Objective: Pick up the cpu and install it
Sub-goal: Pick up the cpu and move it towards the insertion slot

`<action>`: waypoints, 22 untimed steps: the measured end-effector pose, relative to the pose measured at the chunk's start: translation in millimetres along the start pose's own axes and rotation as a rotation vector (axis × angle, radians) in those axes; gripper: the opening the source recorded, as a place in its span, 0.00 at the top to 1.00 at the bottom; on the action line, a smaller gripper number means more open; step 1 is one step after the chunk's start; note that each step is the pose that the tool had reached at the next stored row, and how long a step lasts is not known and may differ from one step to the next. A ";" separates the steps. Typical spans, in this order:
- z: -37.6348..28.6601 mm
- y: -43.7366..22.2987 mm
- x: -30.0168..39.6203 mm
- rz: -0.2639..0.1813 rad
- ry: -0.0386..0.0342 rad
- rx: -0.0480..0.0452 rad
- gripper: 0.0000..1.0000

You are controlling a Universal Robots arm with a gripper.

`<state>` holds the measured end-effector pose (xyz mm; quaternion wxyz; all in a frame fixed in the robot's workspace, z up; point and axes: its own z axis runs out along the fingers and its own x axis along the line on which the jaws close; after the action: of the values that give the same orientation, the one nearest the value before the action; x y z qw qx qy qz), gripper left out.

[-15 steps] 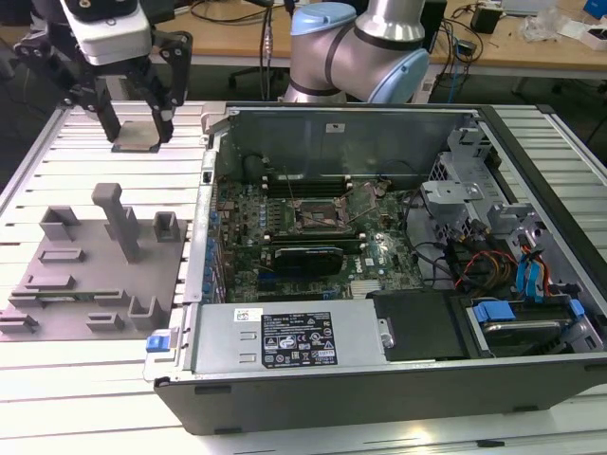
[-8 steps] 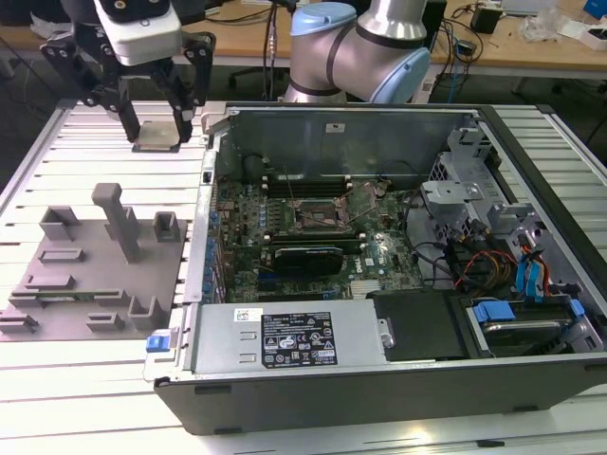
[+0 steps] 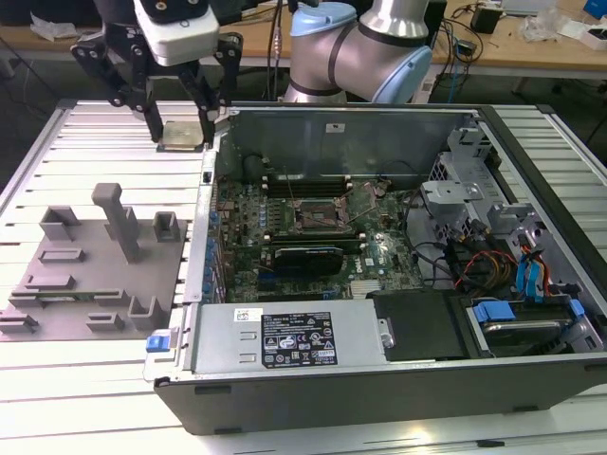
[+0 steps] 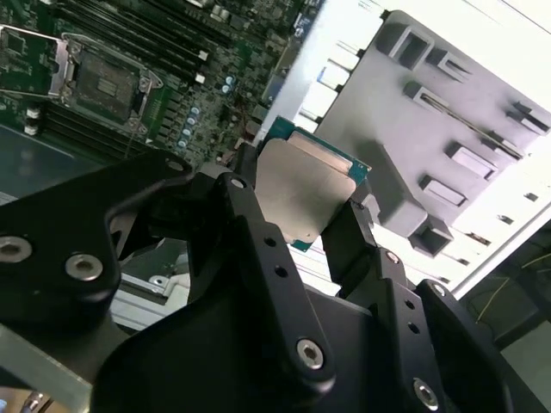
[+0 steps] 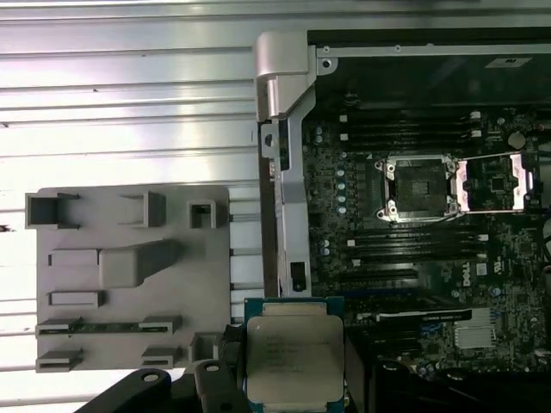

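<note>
gripper jaws closed on 2 opposite edges of cpu, held level above slatted table, just outside case wall; grey fixture and open socket well apart.

Gripped at opposite edges by gripper: cpu, silver top toward camera. Behind it, grey fixture; beside that, motherboard with open socket.
</note>
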<state>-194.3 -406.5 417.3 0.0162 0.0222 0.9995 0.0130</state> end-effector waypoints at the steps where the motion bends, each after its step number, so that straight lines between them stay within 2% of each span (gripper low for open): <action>1: 0.1 0.1 -2.2 0.000 0.0000 0.0000 0.45; 8: 0.7 0.9 -21.6 0.000 -0.0001 0.0000 0.45; 15: 1.2 1.6 -37.4 0.000 -0.0001 0.0000 0.45; 18: 1.6 2.1 -48.2 0.000 0.0000 0.0000 0.45; 22: 1.9 2.5 -57.8 0.000 -0.0001 0.0000 0.45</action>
<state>-136.4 -406.5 417.3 0.0163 0.0221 0.9995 0.0130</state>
